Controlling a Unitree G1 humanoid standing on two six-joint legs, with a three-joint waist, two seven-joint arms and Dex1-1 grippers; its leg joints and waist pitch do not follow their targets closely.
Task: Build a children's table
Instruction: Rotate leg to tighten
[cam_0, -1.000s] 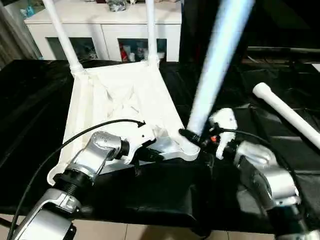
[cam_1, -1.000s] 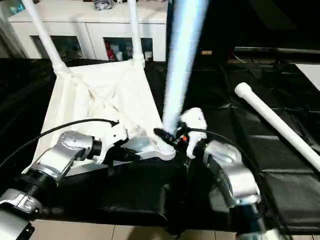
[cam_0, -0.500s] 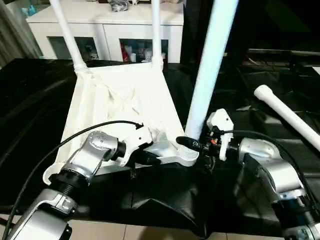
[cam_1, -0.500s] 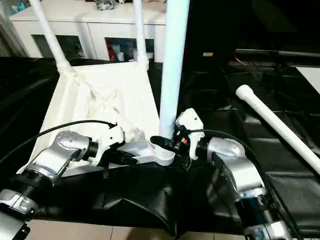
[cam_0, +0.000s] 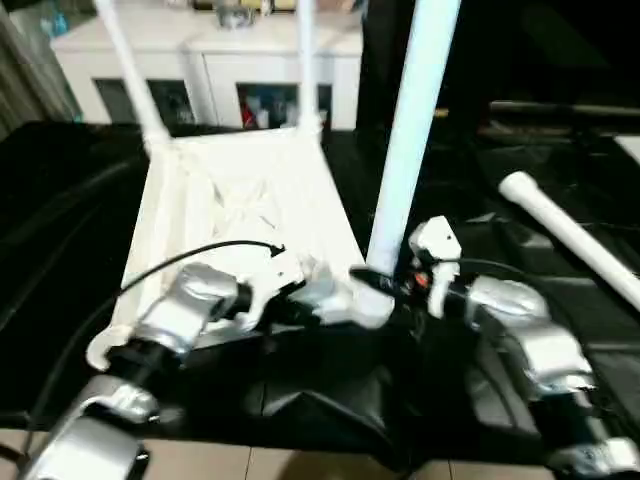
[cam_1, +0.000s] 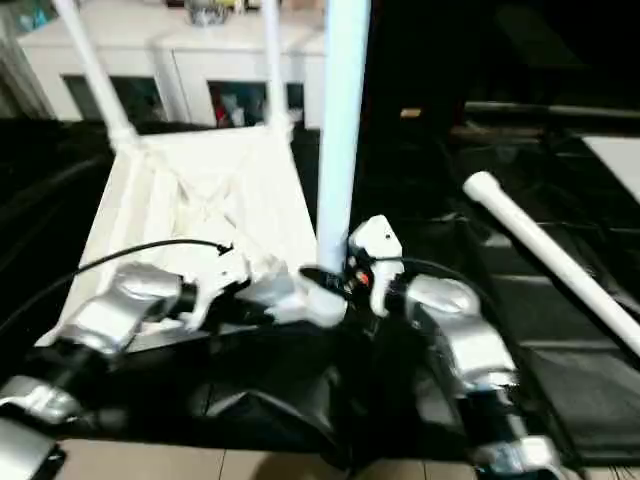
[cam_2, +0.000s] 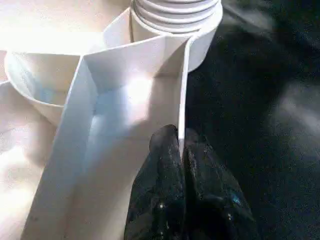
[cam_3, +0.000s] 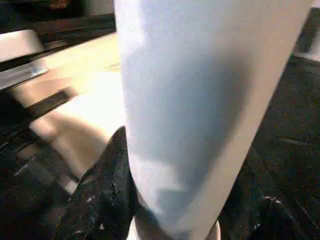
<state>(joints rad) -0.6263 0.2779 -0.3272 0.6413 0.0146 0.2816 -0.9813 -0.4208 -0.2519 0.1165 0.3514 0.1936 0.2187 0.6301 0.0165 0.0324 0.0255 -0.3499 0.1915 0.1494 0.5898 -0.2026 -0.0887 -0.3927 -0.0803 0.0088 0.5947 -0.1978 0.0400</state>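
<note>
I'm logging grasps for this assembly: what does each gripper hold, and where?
Left gripper pinches the tabletop by its rim wall beside the near corner socket. Right gripper clasps the upright leg just above that socket.

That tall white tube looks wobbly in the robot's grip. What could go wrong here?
The right gripper holds the leg only near its base, at the corner socket; the long part above could lean and jam the thread. The left gripper pinches just a thin rib of the tabletop, so it may slip. The loose leg might roll.

Smooth white plastic tabletop (cam_0: 240, 215) with ribbed underside; slightly glossy white tube leg (cam_0: 405, 160); crinkled black cloth (cam_0: 330, 400); brushed silver metal forearms (cam_0: 520, 330).
</note>
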